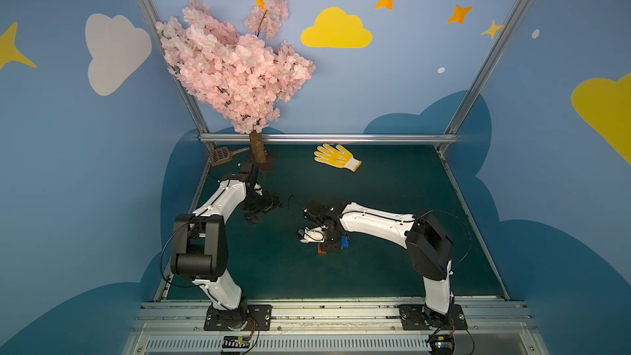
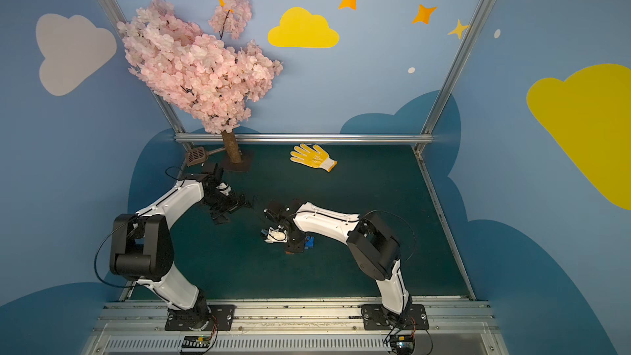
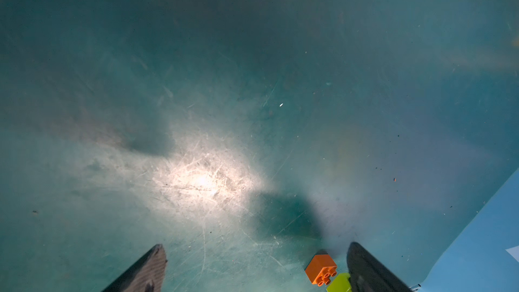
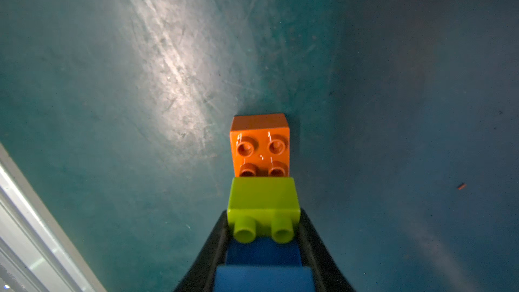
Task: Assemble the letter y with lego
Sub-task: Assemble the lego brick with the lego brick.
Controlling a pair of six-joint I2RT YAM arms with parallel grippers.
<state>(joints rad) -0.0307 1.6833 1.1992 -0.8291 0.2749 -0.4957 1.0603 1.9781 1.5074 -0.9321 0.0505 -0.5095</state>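
The lego lies joined in a row on the green table. In the right wrist view an orange brick (image 4: 259,144) leads, then a lime green brick (image 4: 262,200), a dark blue brick (image 4: 264,251) and a lighter blue one (image 4: 264,279). My right gripper (image 4: 264,214) is shut on the lime green and blue bricks. In both top views the right gripper (image 1: 329,244) hides most of this letter y; only an orange tip (image 1: 321,251) and a blue edge (image 1: 345,241) show. My left gripper (image 1: 261,209) (image 3: 257,245) stands open and empty to the left, away from the orange brick (image 3: 320,272).
A yellow glove (image 1: 336,157) lies near the back rail. A pink blossom tree (image 1: 259,155) stands on its base at the back left, with a brown slotted scoop (image 1: 220,157) beside it. Blue walls close in the table on both sides.
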